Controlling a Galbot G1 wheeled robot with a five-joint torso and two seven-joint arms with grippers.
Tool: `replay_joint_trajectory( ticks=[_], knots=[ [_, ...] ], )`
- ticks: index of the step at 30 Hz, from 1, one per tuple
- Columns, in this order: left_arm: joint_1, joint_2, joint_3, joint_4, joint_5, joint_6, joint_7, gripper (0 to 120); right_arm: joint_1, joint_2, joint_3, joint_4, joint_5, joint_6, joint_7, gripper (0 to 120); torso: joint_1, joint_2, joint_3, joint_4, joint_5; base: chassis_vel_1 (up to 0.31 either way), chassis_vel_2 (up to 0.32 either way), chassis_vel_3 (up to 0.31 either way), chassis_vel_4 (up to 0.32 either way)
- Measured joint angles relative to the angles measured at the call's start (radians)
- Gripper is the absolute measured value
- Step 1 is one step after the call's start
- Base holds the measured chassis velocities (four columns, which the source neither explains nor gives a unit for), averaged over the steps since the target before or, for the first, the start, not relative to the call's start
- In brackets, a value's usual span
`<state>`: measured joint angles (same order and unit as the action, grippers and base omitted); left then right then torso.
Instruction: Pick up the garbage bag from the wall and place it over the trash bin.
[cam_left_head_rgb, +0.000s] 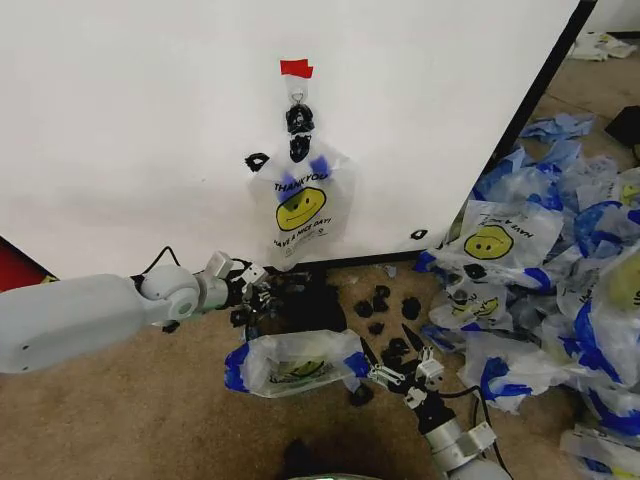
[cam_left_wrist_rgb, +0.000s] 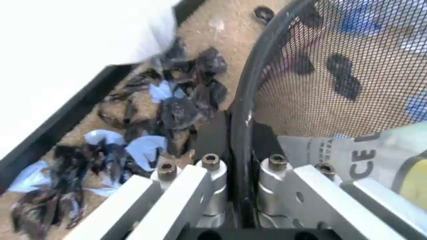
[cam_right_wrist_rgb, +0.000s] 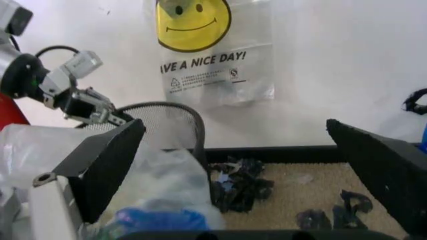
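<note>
- The left gripper (cam_left_head_rgb: 262, 293) is clenched on the rim of the bin (cam_left_wrist_rgb: 248, 107) — the left wrist view shows its 2 fingers (cam_left_wrist_rgb: 213, 142) pinching the black mesh wall, steadying it at the foot of the wall (cam_left_head_rgb: 120, 120).
- The right gripper (cam_left_head_rgb: 392, 362) is spread wide, near the blue edge of a bag (cam_left_head_rgb: 295, 362) that lies crumpled in front of the bin, part of it against the mesh inside.
- Another bag hangs from the hook (cam_left_head_rgb: 297, 97), under the red tape (cam_left_head_rgb: 296, 68).
- Judged: the bag is over only the near part of the rim. To do it well, keep the bin pinned, catch only 1 layer of the mouth, and draw it outward — slowly, as thin film tears or slips.
- Risk: the bin tipping.
</note>
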<state>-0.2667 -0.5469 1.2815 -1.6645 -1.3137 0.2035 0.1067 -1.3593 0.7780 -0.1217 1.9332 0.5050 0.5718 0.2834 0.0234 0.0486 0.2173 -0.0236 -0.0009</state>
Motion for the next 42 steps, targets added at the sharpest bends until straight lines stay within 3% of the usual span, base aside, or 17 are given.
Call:
replay_joint_trajectory(
  ticks=[4,7,8,10,13,16,18,23,24,30,34,36,38,42],
  knots=[
    [0.019,0.033,-0.029,-0.038,-0.028,0.004,-0.068,1,0.005,-0.003,-0.005,0.002,0.0,0.0,0.0,100,0.0,0.0,0.0,0.0,-0.0001,0.0,0.0,0.0,0.0],
    [0.088,0.069,-0.11,-0.108,-0.078,0.034,-0.202,1,0.012,-0.01,-0.01,0.008,0.001,-0.002,0.001,100,0.0,0.0,0.0,0.0003,-0.0003,0.0,0.0,0.0,0.0],
    [0.149,0.085,-0.177,-0.152,-0.107,0.054,-0.315,1,0.015,-0.014,-0.012,0.009,0.002,-0.002,0.001,100,0.0,0.0,0.0,0.0,-0.0005,0.0,0.0,0.0,0.0],
    [0.166,0.089,-0.197,-0.164,-0.114,0.06,-0.348,1,0.016,-0.016,-0.012,0.01,0.002,-0.003,0.001,100,0.0,0.0,0.0,0.0,-0.0002,0.0,0.0,0.0,0.0],
    [0.327,0.103,-0.363,-0.244,-0.171,0.107,-0.583,1,0.023,-0.026,-0.018,0.013,0.006,-0.004,0.002,100,0.0,0.0,0.0,0.0,-0.0002,0.0,0.0,0.0,0.0],
    [0.427,0.106,-0.466,-0.278,-0.196,0.118,-0.709,1,0.028,-0.031,-0.023,0.015,0.009,-0.005,0.002,100,0.0,0.0,0.0,-0.0001,-0.0005,0.0,0.0,0.0,0.0],
    [0.474,0.11,-0.514,-0.288,-0.199,0.12,-0.749,1,0.03,-0.033,-0.025,0.015,0.01,-0.006,0.002,100,0.0,0.0,0.0,-0.0002,-0.0002,0.0,0.0,0.0,0.0],
    [0.784,0.143,-0.813,-0.353,-0.218,0.126,-0.872,1,0.043,-0.043,-0.041,0.015,0.015,-0.007,0.002,100,0.0,0.0,0.0,0.0002,-0.0003,0.0,0.0,0.0,0.0],
    [0.784,0.143,-0.813,-0.353,-0.218,0.126,-0.872,1,0.043,-0.043,-0.041,0.015,0.015,-0.007,0.002,100,0.0,0.0,0.0,0.0002,-0.0003,0.0,0.0,0.0,0.0],
    [1.05,0.173,-1.08,-0.436,-0.233,0.111,-0.925,1,0.061,-0.048,-0.062,0.016,0.019,-0.015,0.001,100,0.0,0.0,0.0,0.0008,0.0007,0.0,0.0,0.0,0.0],
    [1.066,0.164,-1.101,-0.455,-0.251,0.096,-0.949,1,0.057,-0.051,-0.06,0.021,0.019,-0.015,0.001,100,0.0,0.0,0.0,-0.0001,-0.0013,0.0,0.0,0.0,0.0],
    [1.066,0.145,-1.113,-0.486,-0.307,0.07,-0.996,1,0.054,-0.056,-0.054,0.03,0.018,-0.017,0.004,100,0.0,0.0,0.0,-0.0005,0.0009,0.0,0.0,0.0,0.0],
    [1.065,0.132,-1.113,-0.507,-0.342,0.053,-1.028,1,0.053,-0.061,-0.049,0.036,0.018,-0.019,0.006,100,0.0,0.0,0.0,-0.0005,-0.0007,0.0,0.0,0.0,0.0],
    [1.061,0.113,-1.113,-0.528,-0.38,0.027,-1.078,1,0.045,-0.067,-0.035,0.043,0.017,-0.019,0.008,100,0.0,0.0,0.0,0.0001,0.0002,0.0,0.0,0.0,0.0]
  ],
)
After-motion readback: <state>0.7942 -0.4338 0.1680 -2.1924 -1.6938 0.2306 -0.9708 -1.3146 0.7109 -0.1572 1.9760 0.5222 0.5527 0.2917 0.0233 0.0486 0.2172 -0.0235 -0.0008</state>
